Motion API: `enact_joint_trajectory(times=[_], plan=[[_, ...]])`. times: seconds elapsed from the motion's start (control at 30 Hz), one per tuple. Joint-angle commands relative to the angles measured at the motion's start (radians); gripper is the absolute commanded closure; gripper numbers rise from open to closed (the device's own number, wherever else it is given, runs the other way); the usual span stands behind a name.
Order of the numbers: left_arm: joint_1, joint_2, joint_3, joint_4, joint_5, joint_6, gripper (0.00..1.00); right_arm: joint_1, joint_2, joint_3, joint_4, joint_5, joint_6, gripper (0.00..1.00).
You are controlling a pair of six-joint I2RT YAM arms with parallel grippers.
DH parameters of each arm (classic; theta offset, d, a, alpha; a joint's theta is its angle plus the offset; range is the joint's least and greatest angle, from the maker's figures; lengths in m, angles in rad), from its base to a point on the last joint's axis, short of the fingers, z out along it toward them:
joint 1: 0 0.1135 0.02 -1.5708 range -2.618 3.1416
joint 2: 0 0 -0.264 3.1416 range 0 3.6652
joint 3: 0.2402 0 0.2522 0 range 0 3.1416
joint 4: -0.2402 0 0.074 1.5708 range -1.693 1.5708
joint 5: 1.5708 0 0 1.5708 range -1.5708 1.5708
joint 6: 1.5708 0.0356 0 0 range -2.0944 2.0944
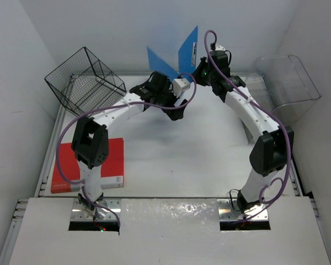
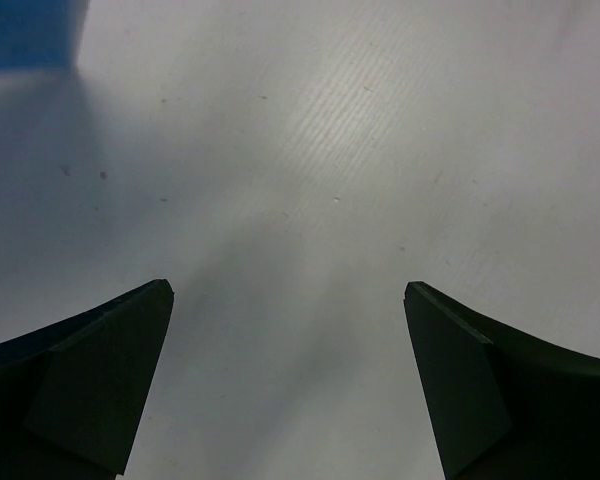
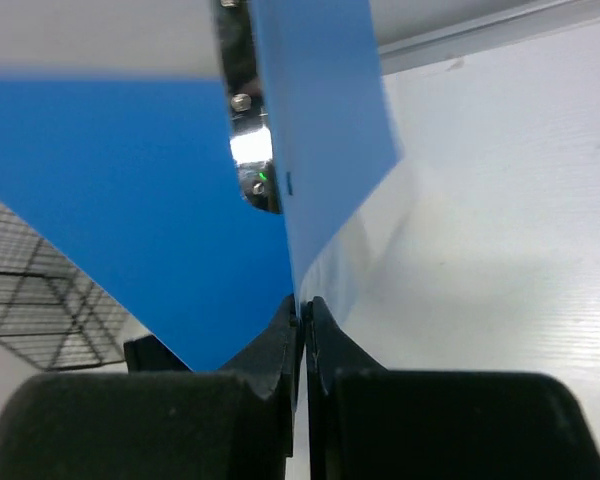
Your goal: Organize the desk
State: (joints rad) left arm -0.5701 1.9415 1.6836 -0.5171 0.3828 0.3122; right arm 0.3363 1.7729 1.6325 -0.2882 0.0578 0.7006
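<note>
The white desk (image 1: 182,154) fills the top view. A blue folder (image 1: 179,55) stands open in a V at the back middle. My right gripper (image 1: 196,72) is shut on the folder's lower edge; in the right wrist view the jaws (image 3: 302,308) pinch the thin blue sheet (image 3: 320,130), with the other flap spread to the left. My left gripper (image 1: 176,110) hovers just in front of the folder, tilted down at the desk. In the left wrist view it (image 2: 288,300) is wide open and empty over bare desk (image 2: 310,150), with a corner of blue at the top left.
A black wire basket (image 1: 85,80) sits tilted at the back left corner. A clear plastic bin (image 1: 287,80) stands at the back right. A red book (image 1: 113,160) lies at the front left, partly under the left arm's elbow.
</note>
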Motion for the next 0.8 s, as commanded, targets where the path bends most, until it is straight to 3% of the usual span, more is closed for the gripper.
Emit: enact_joint_trajectory(times=[0.0,0.17,0.4,0.63,0.77], plan=[[-0.016,-0.050,0.079,0.075,-0.092,-0.006,0.00,0.021,-0.038,-0.007,0.058,-0.067,0.140,1.00],[-0.036,-0.073,0.079,0.063,-0.289,0.057,0.00,0.040,-0.038,-0.002,0.041,-0.107,0.235,1.00],[-0.050,-0.150,-0.094,0.121,-0.508,0.143,0.00,0.052,-0.062,-0.059,0.078,-0.121,0.278,1.00],[-0.068,-0.242,-0.226,0.221,-0.481,0.240,0.00,0.053,-0.066,-0.114,0.133,-0.160,0.348,1.00],[-0.066,-0.205,-0.259,0.305,-0.501,0.243,0.00,0.072,-0.087,-0.151,0.165,-0.164,0.356,1.00]])
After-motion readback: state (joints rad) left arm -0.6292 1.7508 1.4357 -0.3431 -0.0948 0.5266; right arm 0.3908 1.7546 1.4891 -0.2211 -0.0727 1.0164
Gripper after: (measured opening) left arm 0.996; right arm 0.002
